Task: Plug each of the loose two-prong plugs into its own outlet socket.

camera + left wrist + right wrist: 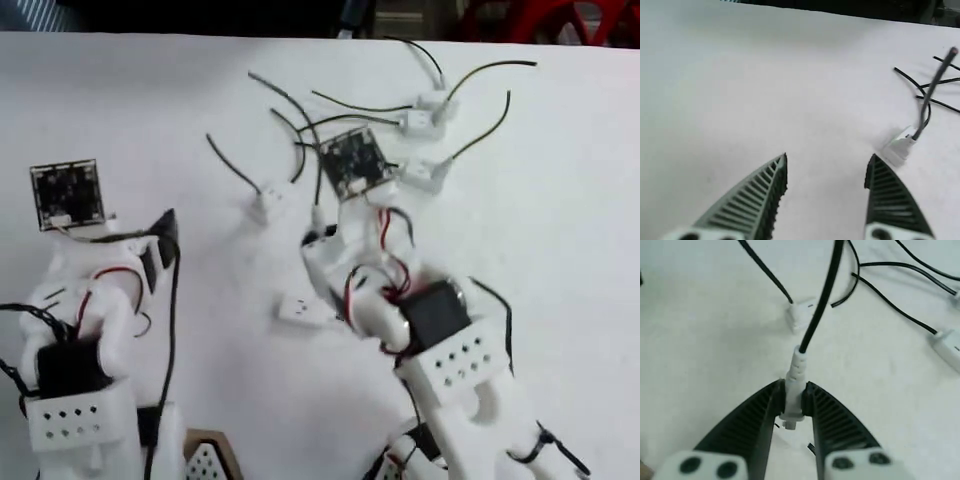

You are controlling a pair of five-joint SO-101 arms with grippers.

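Note:
My right gripper (794,412) is shut on a white two-prong plug (794,385) whose black cable (821,295) runs away from the fingers. From above, that gripper (320,228) sits mid-table with a black square board (355,160) mounted on it. A white outlet socket (297,310) lies on the table beside the right arm. Another white socket, with a black cable, lies between the two arms. My left gripper (826,170) (163,240) is open over bare table, with that socket off to one side of its fingertips.
Three more white sockets (415,122) (437,100) (425,172) with black cables lie at the back right, one of them (947,345) near the right gripper. A second black square board (65,192) is mounted on the left gripper. A brown object (205,455) sits at the front edge.

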